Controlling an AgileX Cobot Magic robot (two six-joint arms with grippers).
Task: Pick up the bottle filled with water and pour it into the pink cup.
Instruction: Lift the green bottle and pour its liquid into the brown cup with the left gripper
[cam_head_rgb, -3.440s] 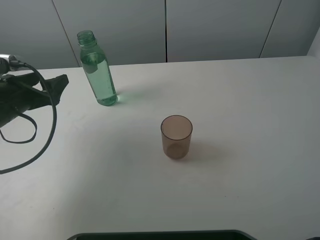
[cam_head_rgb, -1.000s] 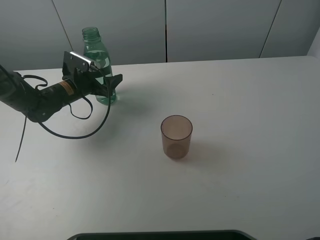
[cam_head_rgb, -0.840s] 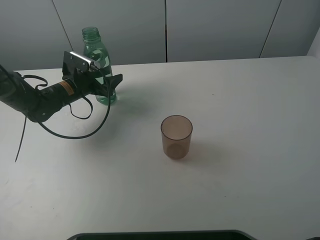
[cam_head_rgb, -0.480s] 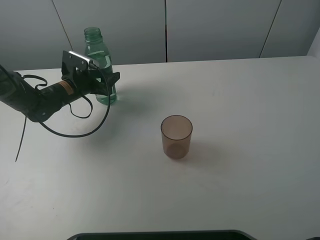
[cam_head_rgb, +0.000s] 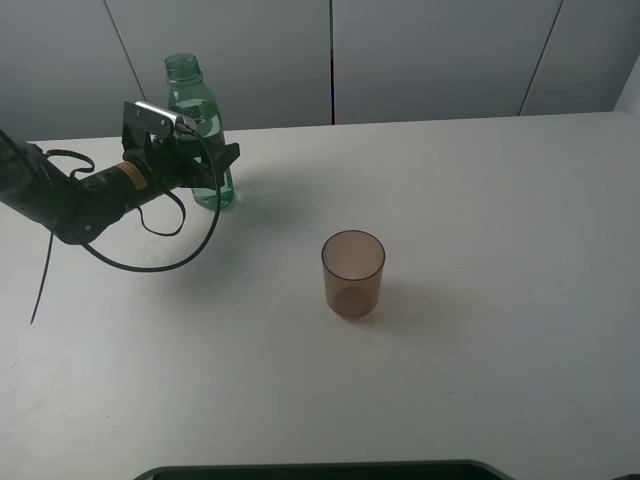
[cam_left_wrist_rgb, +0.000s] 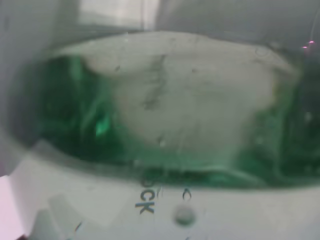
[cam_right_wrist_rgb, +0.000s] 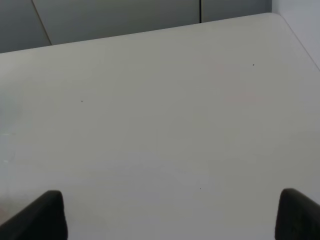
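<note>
Left gripper, black w/ a looping cable, sits at the lower half of the tall clear green-tinted plastic bottle; one finger crosses in front of the body, but can't tell whether the jaws are open or shut, or whether the bottle is between them at all. The left wrist view gives no help: bottle fills it, blurred green wall and pale liquid right up against the lens, no fingers seen. Bottle stands upright on the white table, no cap, narrow threaded neck above the gripper, water approx. to the shoulder. Handling, as a guess: fairly heavy for its size w/ that much water, thin wall likely to give under a hard squeeze, smooth plastic could slip, and an open neck means any jerk or early tilt spills. Best hold is the straight body at mid-height or a bit lower, firm but not crushing. Small translucent brownish-pink plastic cup stands well apart from the left gripper, out past its fingertips toward the right arm's side, upright, looks empty, light, easy to knock over. Right gripper is spread wide over bare table, holding nothing.
</note>
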